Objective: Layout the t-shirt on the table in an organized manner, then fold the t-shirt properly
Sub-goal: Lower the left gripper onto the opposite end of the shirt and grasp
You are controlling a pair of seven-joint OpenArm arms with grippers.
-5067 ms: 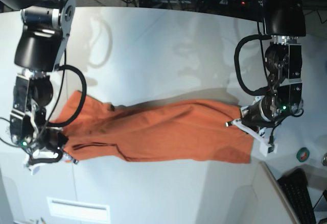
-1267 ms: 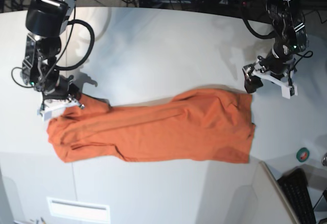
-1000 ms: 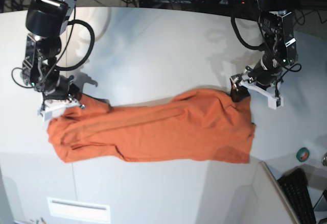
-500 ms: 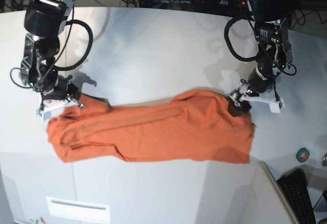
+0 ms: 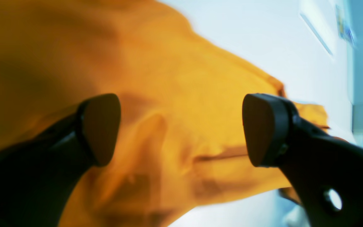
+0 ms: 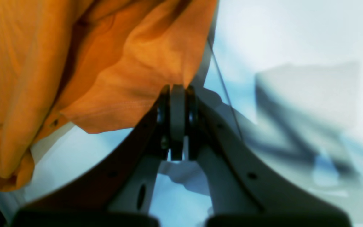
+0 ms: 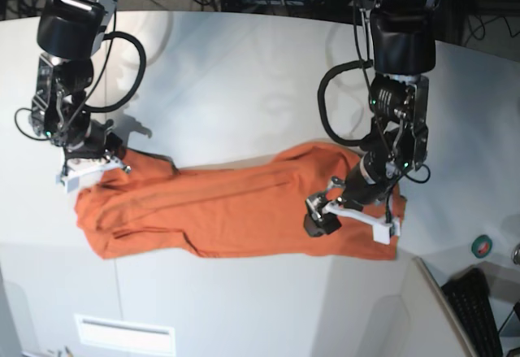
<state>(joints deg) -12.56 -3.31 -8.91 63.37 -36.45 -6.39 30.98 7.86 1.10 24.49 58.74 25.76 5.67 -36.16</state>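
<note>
Orange t-shirt (image 7: 236,202) lies stretched across our table (image 7: 244,80).
Our right gripper (image 7: 91,164), jaws together, pinches its 9 o'clock corner; our left gripper (image 7: 348,223) hovers spread wide over its 3 o'clock end.

T-shirt (image 7: 236,202) wrinkled on table (image 7: 244,80)

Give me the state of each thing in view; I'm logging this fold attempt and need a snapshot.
T-shirt: lying on the table in a long, wrinkled band, not spread flat, not folded.
Table: bears the shirt.
Left gripper: open, jaws wide, over the shirt's end.
Right gripper: shut on the shirt's edge at the other end.
</note>
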